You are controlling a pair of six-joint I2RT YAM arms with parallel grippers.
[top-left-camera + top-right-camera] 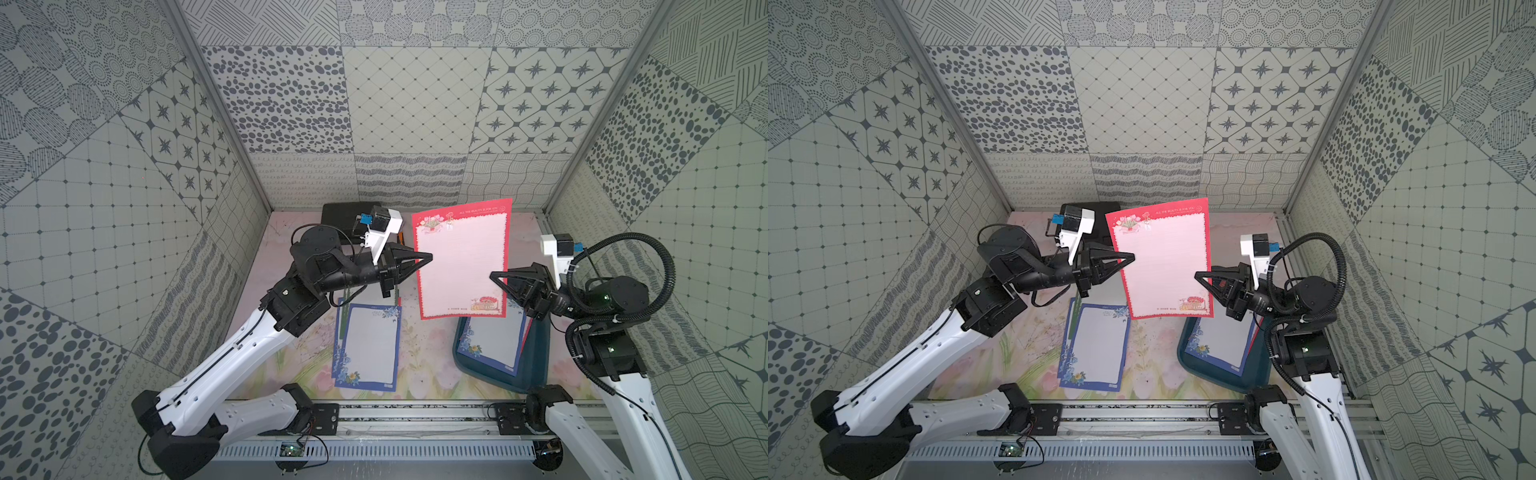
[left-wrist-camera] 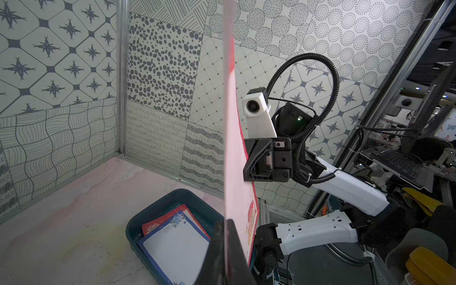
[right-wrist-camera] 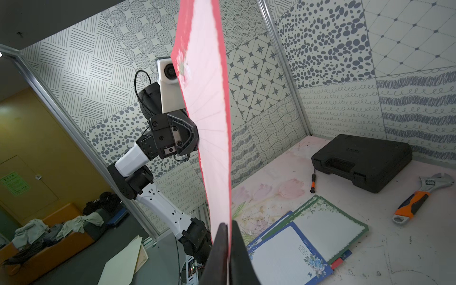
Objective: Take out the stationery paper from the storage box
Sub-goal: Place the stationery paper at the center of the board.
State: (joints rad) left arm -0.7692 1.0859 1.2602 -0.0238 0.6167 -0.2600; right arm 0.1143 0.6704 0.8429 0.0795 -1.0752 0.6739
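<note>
**Above the table, one red sheet is pinched between my two grippers**

In both top views the red-bordered sheet (image 1: 463,266) (image 1: 1165,266) is raised clear of the table (image 1: 424,361), its face turned to the camera. My left gripper (image 1: 429,258) has the sheet's 9 o'clock edge. My right gripper (image 1: 493,275) has its 3 o'clock edge. The storage box (image 1: 536,361) sits at 5 o'clock from the sheet, under my right wrist, with a blue-bordered sheet (image 1: 494,340) lying inside. At 7 o'clock a pile of stationery paper (image 1: 368,347) lies on the table, outside the box.

From the left wrist, my fingers (image 2: 214,254) are pressed together on the sheet's edge, with nothing but paper between them. Beyond them, the box (image 2: 138,222) holds the blue-bordered sheet on top of a red one (image 2: 158,223).

From the right wrist, my fingers (image 3: 219,249) stand just as narrow, closed on the opposite edge. The pile (image 3: 291,249) is beyond them, well apart from a black tool case (image 3: 360,162).

I read this as a hand-over of one sheet, with the box not yet emptied. The next move calls for my right gripper to let go while the left holds firm. The left can then carry the sheet to the pile at 7 o'clock. Paper this thin may droop or slip once one side is freed.
</note>
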